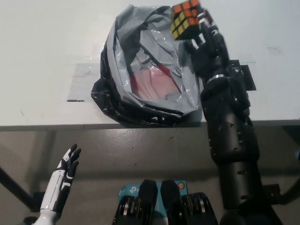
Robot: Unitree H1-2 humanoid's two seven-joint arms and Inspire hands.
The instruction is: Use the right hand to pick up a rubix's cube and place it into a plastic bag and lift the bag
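My black right hand (206, 44) is shut on a Rubik's cube (185, 18) with orange and yellow faces showing. It holds the cube in the air over the right rim of the open grey-and-black plastic bag (147, 65) lying on the white table (47, 47). Something red (154, 82) lies inside the bag. My white left hand (65, 176) rests low at the lower left, below the table edge, open with fingers spread.
A black flat block (246, 77) lies on the table right of the bag, mostly behind my right arm. Clear tape patches (84, 77) sit left of the bag. The table's front edge (56, 125) runs across the middle of the view.
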